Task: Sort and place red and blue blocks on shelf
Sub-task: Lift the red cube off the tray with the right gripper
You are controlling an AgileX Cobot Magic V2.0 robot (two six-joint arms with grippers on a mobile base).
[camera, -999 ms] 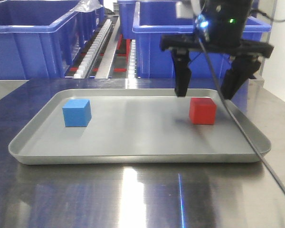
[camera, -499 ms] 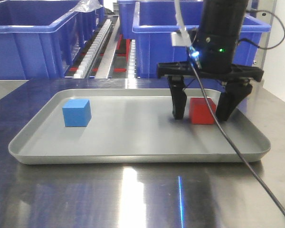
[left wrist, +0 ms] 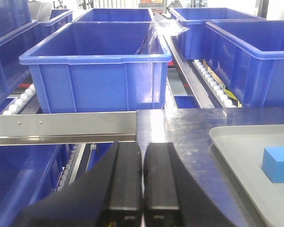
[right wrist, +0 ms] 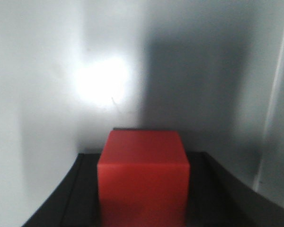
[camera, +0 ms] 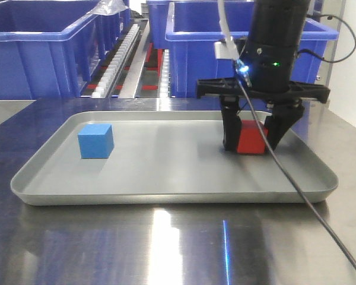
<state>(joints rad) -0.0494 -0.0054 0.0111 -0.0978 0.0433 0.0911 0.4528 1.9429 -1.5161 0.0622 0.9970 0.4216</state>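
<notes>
The red block (camera: 252, 138) rests at the right of the grey tray (camera: 166, 197). My right gripper (camera: 251, 146) stands straight down over it, one finger pressed against each side, shut on it. In the right wrist view the red block (right wrist: 143, 182) fills the gap between the dark fingers (right wrist: 71, 198). The blue block (camera: 95, 141) sits alone at the tray's left, and it also shows as the blue block (left wrist: 279, 163) in the left wrist view. My left gripper (left wrist: 142, 147) is shut on nothing, off the tray's left. The shelf (camera: 123, 53) with roller tracks lies behind.
Large blue bins (camera: 38, 50) stand on the shelf behind the tray, with another bin (camera: 225, 56) behind the right arm. A black cable (camera: 302, 191) trails from the right arm across the tray's front right corner. A steel rail (left wrist: 61, 124) fronts the bins.
The right gripper came down around the red block, then its fingers closed in from wide apart to touch the block's sides. Both blocks stay where they were.
</notes>
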